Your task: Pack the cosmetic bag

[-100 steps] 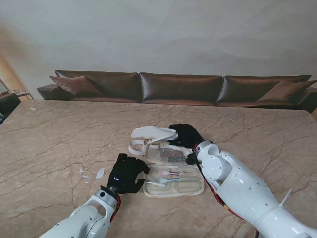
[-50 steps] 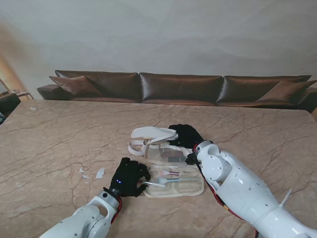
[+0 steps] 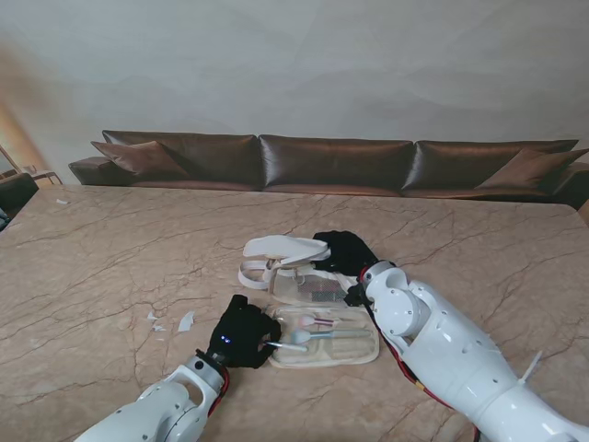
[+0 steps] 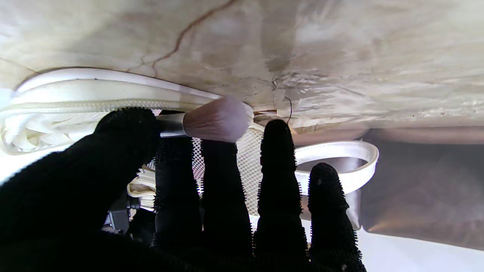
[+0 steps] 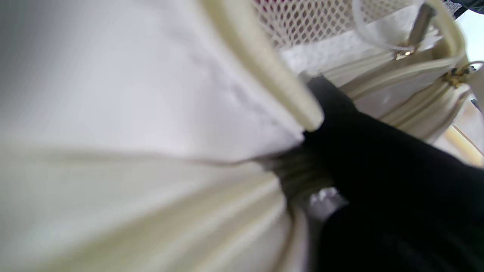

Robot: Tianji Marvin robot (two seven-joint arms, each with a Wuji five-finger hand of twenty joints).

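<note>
Cream zip-around cosmetics bag (image 3: pixel 313 308) lies opened flat mid-way across the beige veined marble tabletop (image 3: pixel 110 258), its lid flap with white handle loops folded back on the side farther from me. Left hand (image 3: pixel 241 331) in a black knit glove sits at the bag's left edge, thumb and index finger pinching the silver ferrule of a makeup brush with a pale pink tuft (image 4: pixel 217 120); the other fingers are extended over the white mesh pocket (image 4: pixel 247 162). The brush lies across the nearer half of the bag. Right hand (image 3: pixel 345 253), also black-gloved, is at the bag's far right corner, touching the cream fabric; cannot tell if it grips. Brown leather sofa (image 3: pixel 331 164) behind the tabletop.
</note>
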